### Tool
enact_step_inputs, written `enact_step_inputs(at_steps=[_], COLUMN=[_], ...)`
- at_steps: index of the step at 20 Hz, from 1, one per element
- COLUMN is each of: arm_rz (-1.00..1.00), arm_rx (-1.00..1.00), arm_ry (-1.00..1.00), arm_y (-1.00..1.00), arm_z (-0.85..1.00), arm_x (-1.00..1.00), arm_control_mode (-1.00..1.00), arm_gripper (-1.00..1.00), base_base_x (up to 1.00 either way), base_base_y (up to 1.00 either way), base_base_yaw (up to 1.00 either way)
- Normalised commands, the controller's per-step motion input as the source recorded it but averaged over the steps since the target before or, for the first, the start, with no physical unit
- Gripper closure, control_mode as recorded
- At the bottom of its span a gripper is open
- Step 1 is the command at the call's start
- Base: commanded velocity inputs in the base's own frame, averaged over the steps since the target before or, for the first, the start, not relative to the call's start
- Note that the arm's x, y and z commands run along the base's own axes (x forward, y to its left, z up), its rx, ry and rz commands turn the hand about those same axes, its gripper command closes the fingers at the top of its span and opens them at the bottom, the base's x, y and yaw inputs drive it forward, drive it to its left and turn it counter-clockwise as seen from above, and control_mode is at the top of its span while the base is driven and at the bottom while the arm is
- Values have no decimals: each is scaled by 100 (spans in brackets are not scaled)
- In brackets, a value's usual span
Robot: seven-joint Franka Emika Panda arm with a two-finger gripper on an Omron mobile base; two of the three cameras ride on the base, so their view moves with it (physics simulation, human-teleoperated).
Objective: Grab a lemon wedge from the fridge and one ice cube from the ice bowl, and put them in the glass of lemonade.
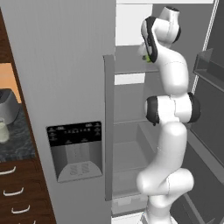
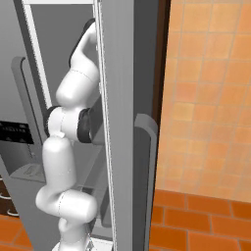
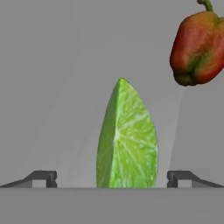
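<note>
The fridge (image 1: 65,65) stands with its right door swung open, and my arm reaches into an upper shelf. In the hand view the lemon wedge (image 3: 127,140), bright yellow-green, stands upright on the grey shelf between my two fingertips (image 3: 43,178). My gripper (image 3: 113,179) is open, with a gap on each side of the wedge. A sliver of the wedge (image 1: 151,57) shows beside my hand in the left base view. The glass of lemonade (image 1: 3,130) sits on the dark counter at far left. The ice bowl and ice cube are out of view.
A red-green bell pepper (image 3: 199,48) lies on the same shelf, beyond and to the right of the wedge. The open fridge door (image 2: 122,122) stands close on the arm's right. A silver toaster (image 1: 6,105) sits behind the glass, with wooden drawers (image 1: 17,192) below.
</note>
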Motion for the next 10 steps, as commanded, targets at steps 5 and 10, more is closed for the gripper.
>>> enact_step_inputs(at_steps=[5, 10], arm_rz=[2, 4], arm_rx=[-4, -1], arm_ry=[0, 0], arm_y=[22, 11], arm_z=[-42, -31], arm_x=[5, 0], arm_control_mode=[-100, -100], arm_gripper=[-100, -100], base_base_x=[0, 0], base_base_y=[0, 0], base_base_yaw=[0, 0])
